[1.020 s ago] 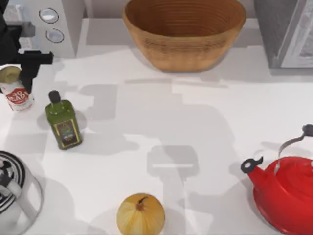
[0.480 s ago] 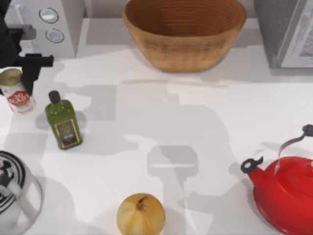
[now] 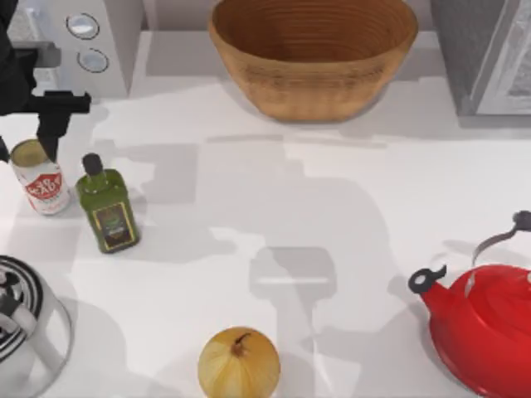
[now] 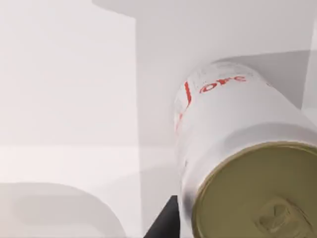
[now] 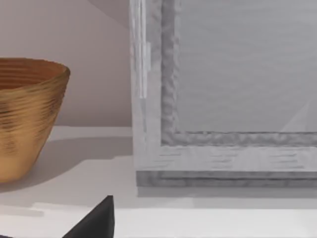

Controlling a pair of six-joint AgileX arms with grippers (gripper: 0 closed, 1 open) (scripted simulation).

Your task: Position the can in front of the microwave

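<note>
The left hand (image 3: 29, 141) hangs over the small white red-labelled tin can (image 3: 40, 177) near the worktop's left edge. Whether its fingers grip the can, I cannot tell. The boxy light-grey microwave (image 3: 91, 41) sits in the far left corner.

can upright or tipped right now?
Upright, as far as the top view shows: the can stands on the table beside the green bottle, its gold top facing up.

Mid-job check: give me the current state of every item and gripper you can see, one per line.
can: upright on the table, in front of the microwave, beside the green bottle.
microwave: far left corner, dials facing forward.
left gripper: over the can's far side, open.
green bottle: upright, capped.
basket: upright, empty.
red kettle: upright, lid on.
onion: whole, near edge.
grey appliance: door shut.
</note>
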